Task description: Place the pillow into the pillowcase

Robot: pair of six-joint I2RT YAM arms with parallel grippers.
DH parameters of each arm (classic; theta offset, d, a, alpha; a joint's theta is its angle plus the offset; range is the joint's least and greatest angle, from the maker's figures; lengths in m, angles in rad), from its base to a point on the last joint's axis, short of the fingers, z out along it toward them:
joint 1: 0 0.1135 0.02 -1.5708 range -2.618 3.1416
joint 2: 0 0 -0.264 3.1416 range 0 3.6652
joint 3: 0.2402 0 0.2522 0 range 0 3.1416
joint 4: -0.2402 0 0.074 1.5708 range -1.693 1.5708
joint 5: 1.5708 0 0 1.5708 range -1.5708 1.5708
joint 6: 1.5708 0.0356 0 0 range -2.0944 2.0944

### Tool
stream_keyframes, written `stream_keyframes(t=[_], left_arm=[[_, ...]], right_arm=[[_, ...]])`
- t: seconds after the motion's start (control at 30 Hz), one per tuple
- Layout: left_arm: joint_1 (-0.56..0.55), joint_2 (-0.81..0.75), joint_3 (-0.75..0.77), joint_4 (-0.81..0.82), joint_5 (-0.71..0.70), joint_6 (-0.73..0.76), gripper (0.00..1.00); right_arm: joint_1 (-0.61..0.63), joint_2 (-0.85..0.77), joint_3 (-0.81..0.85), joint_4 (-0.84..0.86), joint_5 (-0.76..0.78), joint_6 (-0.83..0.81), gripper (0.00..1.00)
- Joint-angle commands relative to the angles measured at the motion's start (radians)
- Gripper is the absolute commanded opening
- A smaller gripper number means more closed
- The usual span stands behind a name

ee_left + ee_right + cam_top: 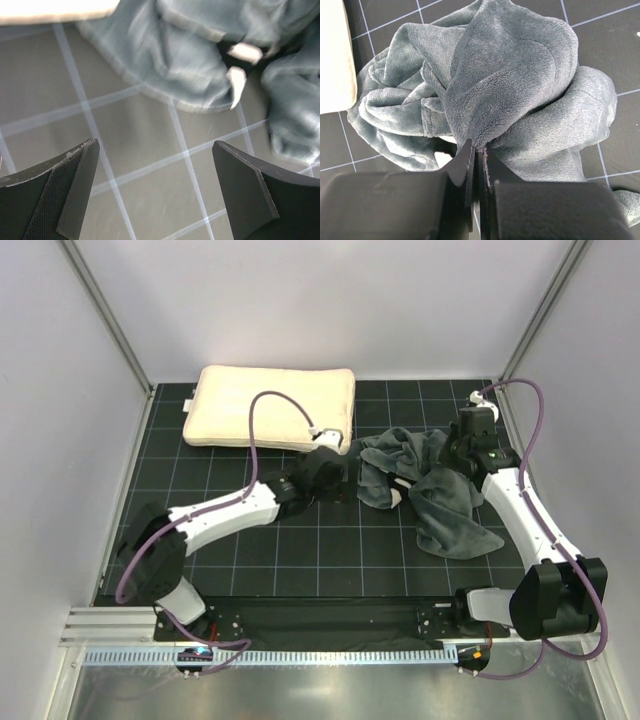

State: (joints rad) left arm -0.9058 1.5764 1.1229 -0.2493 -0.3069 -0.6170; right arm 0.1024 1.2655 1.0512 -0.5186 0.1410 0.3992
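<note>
Cream and puffy, the rectangular soft pillow (272,407) lies flat at the far left of the black gridded table mat (300,560). From above, the crumpled plush dark grey pillowcase (425,485) sits just beside its right end, bunched up with no mouth spread, so the pillow is wholly outside it and the task looks barely begun. From the left wrist, the left gripper (155,150) hangs over bare mat with its jaws spread wide and nothing between them. The heap's near hem lies just ahead, flecked with white, and a strip of pillow shows at the upper left. That reads as a stance for seizing a hem edge. From the right wrist, the right gripper (479,150) is pinched tight on a raised fold of the grey plush, probably to lift the fabric so the opening can be found and pulled apart.
</note>
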Motion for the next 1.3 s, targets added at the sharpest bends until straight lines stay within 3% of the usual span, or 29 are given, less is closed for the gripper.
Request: stream_keyframes(t=[0.0,0.2,0.5,0.57,0.6,0.67,0.73,0.77,0.8,0.97,1.1,1.27], left_arm=[[0.051,0.078,0.151,0.13,0.11,0.166,1.0],[0.149,0.293,0.339,0.088,0.327,0.093,1.0],[0.157,0.574,0.612,0.065,0.406,-0.044,1.0],[0.156,0.641,0.685,0.067,0.431,-0.076,0.87],[0.156,0.658,0.704,0.07,0.443,-0.088,0.68],[0.156,0.688,0.735,0.074,0.463,-0.121,0.49],[0.157,0.685,0.721,0.105,0.459,-0.127,0.18],[0.156,0.662,0.694,0.108,0.447,-0.127,0.05],[0.156,0.64,0.665,0.11,0.433,-0.127,0.0],[0.171,0.398,0.325,0.163,0.333,-0.115,0.0],[0.228,0.083,0.055,0.163,0.345,-0.138,0.0],[0.295,-0.24,-0.184,0.018,0.316,-0.142,0.0]], right_arm=[[0.002,-0.041,0.038,0.0,-0.023,-0.013,0.06],[-0.004,-0.043,0.043,0.005,-0.044,-0.013,0.06],[-0.02,-0.051,0.044,0.008,-0.064,-0.013,0.06],[-0.021,-0.055,0.041,0.005,-0.063,-0.014,0.06],[-0.021,-0.06,0.04,0.003,-0.06,-0.014,0.06],[-0.023,-0.064,0.033,0.003,-0.046,-0.014,0.06],[-0.024,-0.066,0.027,0.0,-0.035,-0.011,0.06],[-0.027,-0.064,0.026,0.0,-0.024,-0.008,0.06],[-0.03,-0.066,0.024,0.0,-0.02,-0.007,0.06],[-0.05,-0.061,0.018,-0.009,0.051,0.035,0.06],[-0.088,-0.048,0.021,-0.008,0.054,0.07,0.06],[-0.127,-0.015,0.013,0.008,0.043,0.104,0.08]])
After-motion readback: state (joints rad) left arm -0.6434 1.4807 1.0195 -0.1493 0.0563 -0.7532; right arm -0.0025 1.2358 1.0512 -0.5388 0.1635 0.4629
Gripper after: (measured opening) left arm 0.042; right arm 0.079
